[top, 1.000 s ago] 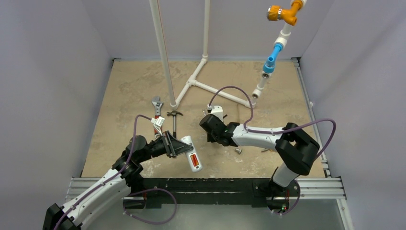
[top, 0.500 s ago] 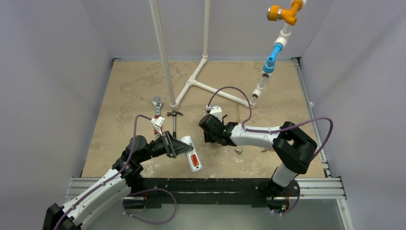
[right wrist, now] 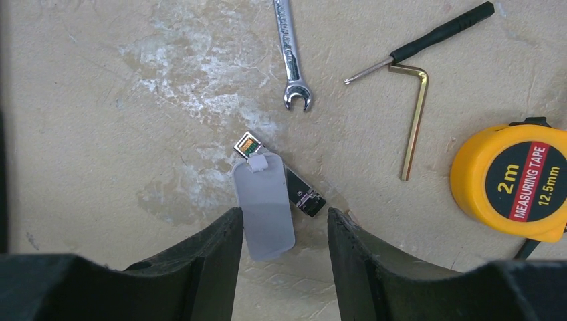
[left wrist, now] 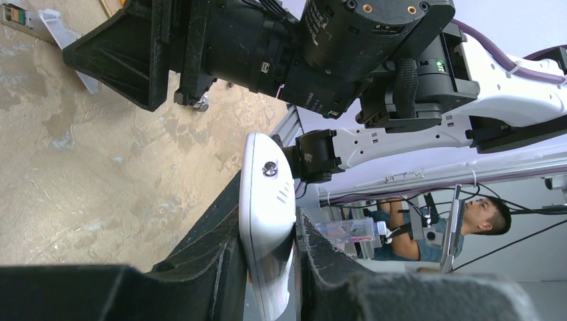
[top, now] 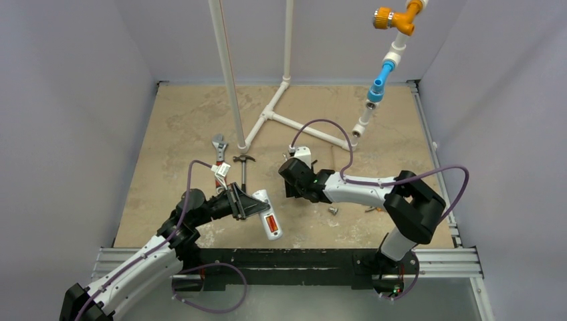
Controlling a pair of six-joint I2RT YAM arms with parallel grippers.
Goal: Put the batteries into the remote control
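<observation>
Remote [left wrist: 266,194]: light, stiff, slick plastic; held above the bench's [right wrist: 100,134] near edge, one battery [top: 271,222] apparently seated.
Hold: front and back faces, clear of the recess.
Left gripper [left wrist: 267,264]: clenched on the remote.
Right gripper [right wrist: 284,257]: released, empty, over a grey cover [right wrist: 262,217].

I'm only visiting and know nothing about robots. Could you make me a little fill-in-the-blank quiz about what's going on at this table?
1. The left gripper is shut on the white ____.
2. The right gripper hangs with its jaws ____ above a plastic cover lying on the table.
3. In the right wrist view, the tape measure lies to the ____ of the bent hex key.

Missing words: remote control; open; right.
</observation>
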